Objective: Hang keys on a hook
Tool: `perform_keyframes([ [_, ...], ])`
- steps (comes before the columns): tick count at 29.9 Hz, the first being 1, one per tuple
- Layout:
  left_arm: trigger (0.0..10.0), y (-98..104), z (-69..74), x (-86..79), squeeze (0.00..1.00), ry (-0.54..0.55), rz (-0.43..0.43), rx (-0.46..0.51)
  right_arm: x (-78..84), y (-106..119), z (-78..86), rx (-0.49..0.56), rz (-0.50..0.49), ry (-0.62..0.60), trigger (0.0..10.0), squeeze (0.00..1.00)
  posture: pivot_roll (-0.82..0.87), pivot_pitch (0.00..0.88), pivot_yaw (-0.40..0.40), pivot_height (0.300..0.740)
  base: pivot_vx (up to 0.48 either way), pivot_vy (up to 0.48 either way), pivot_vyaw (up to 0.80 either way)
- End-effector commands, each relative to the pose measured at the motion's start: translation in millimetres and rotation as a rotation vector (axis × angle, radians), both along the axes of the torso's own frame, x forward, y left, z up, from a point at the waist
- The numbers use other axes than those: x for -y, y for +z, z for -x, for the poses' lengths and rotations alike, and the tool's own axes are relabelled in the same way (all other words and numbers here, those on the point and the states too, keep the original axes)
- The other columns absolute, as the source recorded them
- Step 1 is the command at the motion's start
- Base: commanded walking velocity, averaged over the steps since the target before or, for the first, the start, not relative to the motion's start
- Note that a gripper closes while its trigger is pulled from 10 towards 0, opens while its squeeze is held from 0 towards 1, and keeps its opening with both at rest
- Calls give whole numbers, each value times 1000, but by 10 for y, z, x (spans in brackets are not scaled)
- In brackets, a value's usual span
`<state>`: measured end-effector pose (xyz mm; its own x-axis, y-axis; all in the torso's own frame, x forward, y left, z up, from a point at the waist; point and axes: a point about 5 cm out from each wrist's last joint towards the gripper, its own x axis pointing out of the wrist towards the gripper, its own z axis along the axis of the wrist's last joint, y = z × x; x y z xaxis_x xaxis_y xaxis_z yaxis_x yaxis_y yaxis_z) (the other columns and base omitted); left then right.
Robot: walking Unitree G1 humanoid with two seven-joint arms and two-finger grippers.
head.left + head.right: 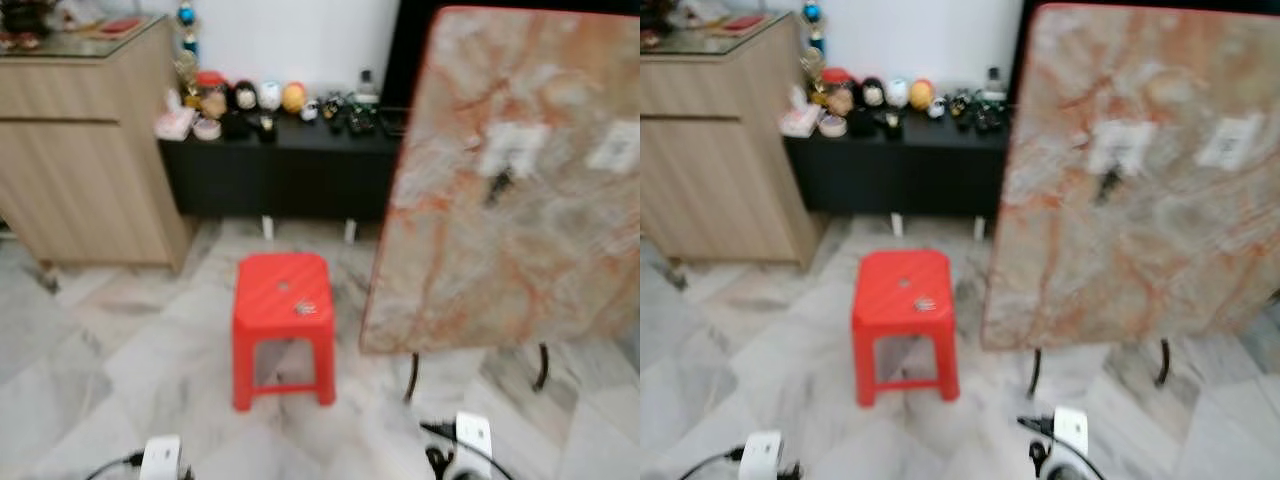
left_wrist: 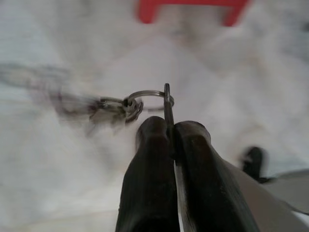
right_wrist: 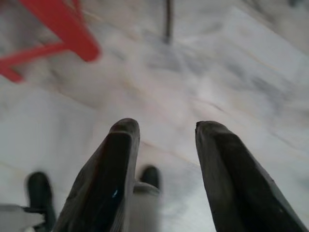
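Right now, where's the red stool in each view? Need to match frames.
Left eye view: red stool at centre, left of the tilted marble tabletop.
Right eye view: slightly left of centre.
Left wrist view: its legs, beyond the left pincer shut on the keys.
Right wrist view: its legs, beyond the open right pincer.
Shared landmark: pale marble floor.

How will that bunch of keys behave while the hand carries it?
The keys probably swing and jangle: they hang loose from a ring and look motion-blurred. The left hand pinches only one key, so the bunch may twist or slip.
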<state>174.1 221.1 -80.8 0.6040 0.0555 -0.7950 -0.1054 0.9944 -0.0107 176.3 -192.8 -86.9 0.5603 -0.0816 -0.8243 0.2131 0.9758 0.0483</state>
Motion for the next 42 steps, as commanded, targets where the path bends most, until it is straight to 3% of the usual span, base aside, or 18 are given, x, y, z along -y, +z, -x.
perform_keyframes([
  [1, 10000, 16, -8, -43, 0, -16, -16, 5, -38, 31, -78, 15, -3, 13, 10000, 0, 68, 0, -58, 740, 0, -480, 0],
  [18, 10000, 21, 3, -65, 0, -13, -39, 24, -80, 12, -50, 2, -6, 32, 10000, 0, 61, 0, -52, 740, 0, -418, -744],
  [27, 10000, 136, -99, -61, 0, -25, -79, 209, -61, 23, -63, 18, -3, 29, 10000, 0, 57, 0, -57, 740, 0, 0, 0],
  [32, 10000, 233, -181, -19, 0, -124, -108, 327, -34, 22, -53, 16, 4, 31, 10000, 0, 57, 0, -67, 740, 0, 0, 0],
  [37, 10000, 295, -214, 13, 0, -129, -81, 418, -18, 22, -49, 17, 5, 28, 10000, 0, 62, 0, -76, 740, 0, 0, 0],
  [38, 10000, 701, -726, 137, 0, -172, -82, 649, -13, 23, -49, 17, 6, 27, 10000, 0, 66, 0, -75, 740, 0, 0, 0],
  [39, 10000, 903, -905, 194, 0, -204, -79, 747, -12, 23, -49, 17, 7, 27, 10000, 0, 66, 0, -75, 740, 0, 0, 0],
  [40, 10000, 1028, -999, 231, 0, -227, -76, 806, -10, 23, -49, 17, 8, 28, 10000, 0, 65, 0, -75, 740, 0, 0, 0],
  [42, 10000, 1091, -1034, 249, 0, -240, -74, 839, -6, 25, -51, 17, 8, 26, 10000, 0, 63, 0, -73, 740, 0, 0, 0],
])
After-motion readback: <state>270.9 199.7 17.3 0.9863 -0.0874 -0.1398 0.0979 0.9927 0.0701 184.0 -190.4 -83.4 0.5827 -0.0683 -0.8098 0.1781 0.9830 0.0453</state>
